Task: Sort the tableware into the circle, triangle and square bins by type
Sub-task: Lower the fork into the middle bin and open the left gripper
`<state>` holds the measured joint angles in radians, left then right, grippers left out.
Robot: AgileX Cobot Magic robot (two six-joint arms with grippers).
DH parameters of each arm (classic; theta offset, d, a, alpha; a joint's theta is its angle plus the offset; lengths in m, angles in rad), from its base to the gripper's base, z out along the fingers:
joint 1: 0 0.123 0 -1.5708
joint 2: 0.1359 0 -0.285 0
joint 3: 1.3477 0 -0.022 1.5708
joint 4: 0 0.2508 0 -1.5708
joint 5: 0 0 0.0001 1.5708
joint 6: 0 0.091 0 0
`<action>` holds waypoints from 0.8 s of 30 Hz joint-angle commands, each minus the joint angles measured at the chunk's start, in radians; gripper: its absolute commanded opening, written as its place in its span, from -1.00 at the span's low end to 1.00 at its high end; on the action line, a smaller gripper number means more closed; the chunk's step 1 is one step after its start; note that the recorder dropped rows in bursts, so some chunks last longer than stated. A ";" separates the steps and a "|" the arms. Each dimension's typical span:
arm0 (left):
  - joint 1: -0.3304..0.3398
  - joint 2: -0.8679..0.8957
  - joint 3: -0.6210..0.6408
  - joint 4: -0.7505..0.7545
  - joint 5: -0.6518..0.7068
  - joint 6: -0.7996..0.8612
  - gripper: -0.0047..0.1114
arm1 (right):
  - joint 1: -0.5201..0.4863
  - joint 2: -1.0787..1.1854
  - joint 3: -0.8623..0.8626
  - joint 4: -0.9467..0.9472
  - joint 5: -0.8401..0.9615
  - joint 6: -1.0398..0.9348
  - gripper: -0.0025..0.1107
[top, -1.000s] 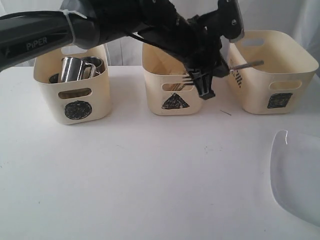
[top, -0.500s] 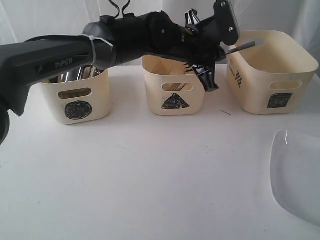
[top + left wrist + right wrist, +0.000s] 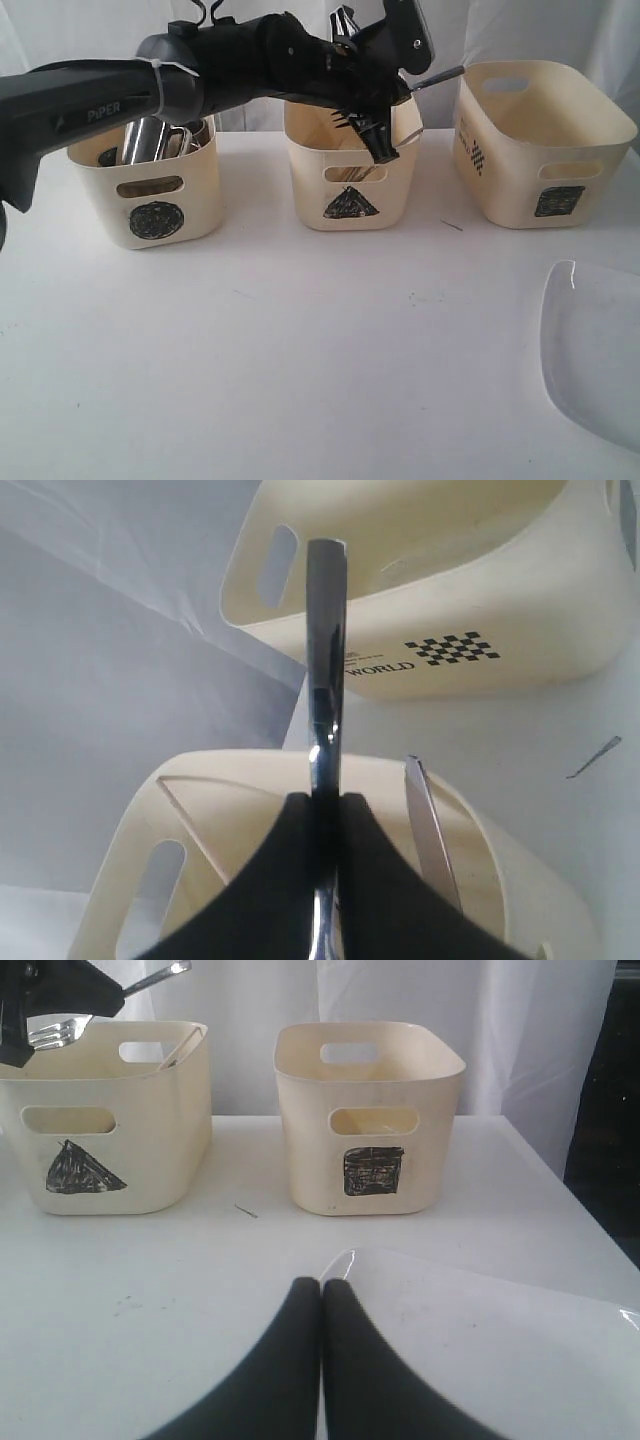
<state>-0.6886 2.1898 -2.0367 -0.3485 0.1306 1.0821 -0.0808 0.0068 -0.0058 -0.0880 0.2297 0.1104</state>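
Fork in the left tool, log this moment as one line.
left tool: shut on fork | fork: over triangle bin, not released | right tool: shut, empty, at clear plate edge

My left gripper (image 3: 325,815) is matt black, fork (image 3: 325,660) glossy steel, triangle bin (image 3: 392,192) smooth cream plastic, plate (image 3: 595,350) clear glossy.

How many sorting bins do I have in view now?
3: the circle bin on the left, the triangle bin in the middle under the fork in the left pincer, the square bin on the right. None appears hidden.
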 commanded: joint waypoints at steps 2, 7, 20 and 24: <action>0.018 0.000 -0.001 -0.009 0.038 -0.008 -0.92 | 0.002 -0.007 0.006 -0.005 -0.008 -0.002 -0.96; 0.028 0.000 -0.001 -0.013 0.054 -0.019 -0.92 | 0.002 -0.007 0.006 -0.005 -0.008 -0.002 -0.96; 0.028 0.000 -0.001 -0.013 0.083 -0.038 -0.92 | 0.002 -0.007 0.006 -0.005 -0.008 -0.002 -0.96; 0.028 0.000 -0.001 -0.013 0.096 -0.038 -0.92 | 0.002 -0.007 0.006 -0.005 -0.008 -0.002 -0.96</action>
<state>-0.6633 2.1898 -2.0367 -0.3468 0.2064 1.0552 -0.0808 0.0068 -0.0058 -0.0880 0.2297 0.1104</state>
